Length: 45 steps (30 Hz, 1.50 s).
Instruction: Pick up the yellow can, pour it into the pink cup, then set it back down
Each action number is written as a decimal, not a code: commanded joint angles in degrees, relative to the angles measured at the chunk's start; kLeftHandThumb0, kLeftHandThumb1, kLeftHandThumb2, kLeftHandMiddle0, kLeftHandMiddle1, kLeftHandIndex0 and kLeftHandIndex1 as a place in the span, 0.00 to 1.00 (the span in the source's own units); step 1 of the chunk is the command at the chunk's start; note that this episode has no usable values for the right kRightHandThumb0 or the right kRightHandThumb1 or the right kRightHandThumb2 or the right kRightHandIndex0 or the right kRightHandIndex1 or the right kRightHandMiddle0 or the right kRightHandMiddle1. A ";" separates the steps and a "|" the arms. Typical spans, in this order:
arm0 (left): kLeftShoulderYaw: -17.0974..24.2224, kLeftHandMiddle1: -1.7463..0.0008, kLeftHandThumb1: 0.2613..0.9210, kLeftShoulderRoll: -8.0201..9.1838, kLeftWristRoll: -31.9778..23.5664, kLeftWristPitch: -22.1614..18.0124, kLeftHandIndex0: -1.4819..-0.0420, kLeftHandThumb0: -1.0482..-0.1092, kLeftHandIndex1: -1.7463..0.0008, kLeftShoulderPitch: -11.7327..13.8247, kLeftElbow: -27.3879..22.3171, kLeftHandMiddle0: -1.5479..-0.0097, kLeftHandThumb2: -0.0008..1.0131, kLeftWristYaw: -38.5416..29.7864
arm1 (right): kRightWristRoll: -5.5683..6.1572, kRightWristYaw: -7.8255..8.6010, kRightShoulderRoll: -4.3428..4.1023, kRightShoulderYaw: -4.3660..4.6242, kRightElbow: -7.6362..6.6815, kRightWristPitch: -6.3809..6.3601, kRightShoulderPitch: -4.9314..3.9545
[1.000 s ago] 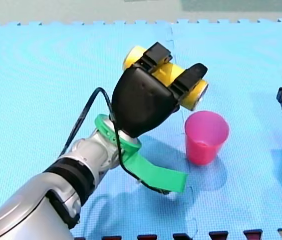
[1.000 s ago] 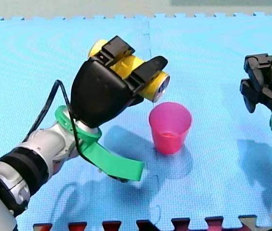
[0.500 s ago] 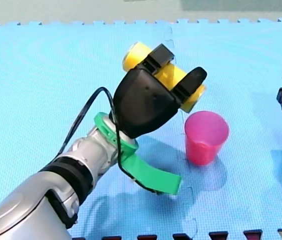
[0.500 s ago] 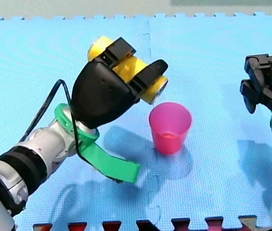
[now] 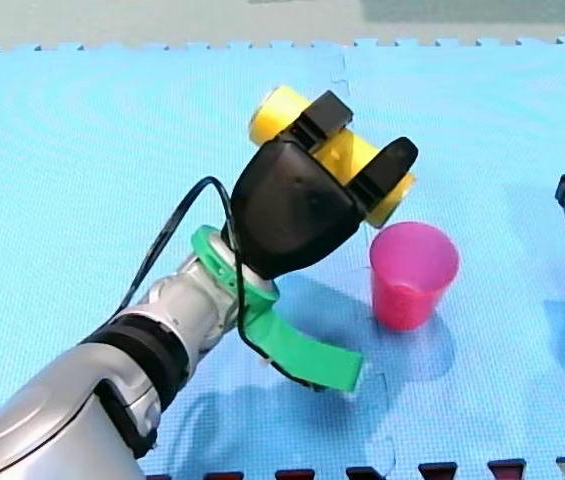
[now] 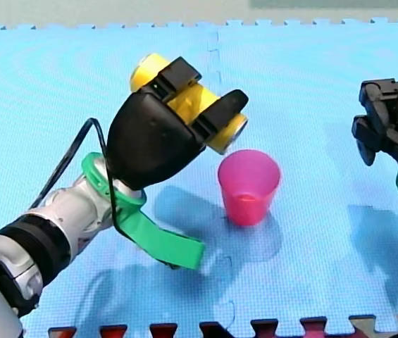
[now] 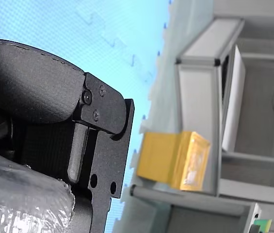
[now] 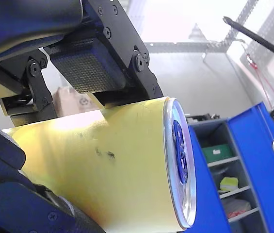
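My left hand (image 5: 362, 135) is shut on the yellow can (image 5: 340, 150) and holds it in the air, tipped almost onto its side. The can's top end points down and to the right, just above and left of the rim of the pink cup (image 5: 412, 275). The cup stands upright on the blue mat. In the second wrist view the can (image 8: 112, 170) lies under the black fingers (image 8: 86, 68), with its silver top to one side. My right hand (image 6: 385, 120) hangs above the mat at the right edge and holds nothing.
The blue foam mat (image 5: 82, 160) covers the whole work surface. A green strap (image 5: 307, 350) hangs from my left wrist, just left of the cup. The first wrist view shows a shelf with a yellow box (image 7: 173, 158) beyond the mat's edge.
My left hand has turned slightly with the can, and its silver top faces me less than before. The cup and the right hand have not moved.
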 commanded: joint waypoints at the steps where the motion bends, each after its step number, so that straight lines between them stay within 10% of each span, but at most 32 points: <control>1: 0.63 0.47 0.83 0.02 -0.75 -0.11 0.20 0.66 0.99 -0.41 -0.16 0.45 0.00 0.44 | 0.18 0.00 -0.34 -0.08 -0.13 -0.22 0.03; 10: 6.52 0.47 0.83 1.02 -8.04 -10.21 0.20 0.68 0.99 0.65 -1.00 0.44 0.00 3.63 | 0.16 0.02 -0.57 -0.06 -0.12 -0.33 0.26; 16: 8.89 0.44 0.83 1.15 -9.35 -9.85 0.14 0.71 0.96 0.93 0.18 0.39 0.00 9.30 | 0.37 0.11 -0.79 -0.20 -0.13 0.20 0.21; 24: 11.24 0.79 0.83 1.76 -10.89 -9.99 0.19 0.73 0.98 1.71 0.27 0.24 0.00 12.44 | 0.70 0.51 -1.07 -0.26 -0.11 0.85 0.12; 45: 21.45 0.97 0.81 1.45 -21.49 -20.43 0.21 0.71 0.99 8.72 -4.82 0.18 0.00 10.07 | 1.15 1.37 -1.31 -0.49 -0.16 1.53 -0.16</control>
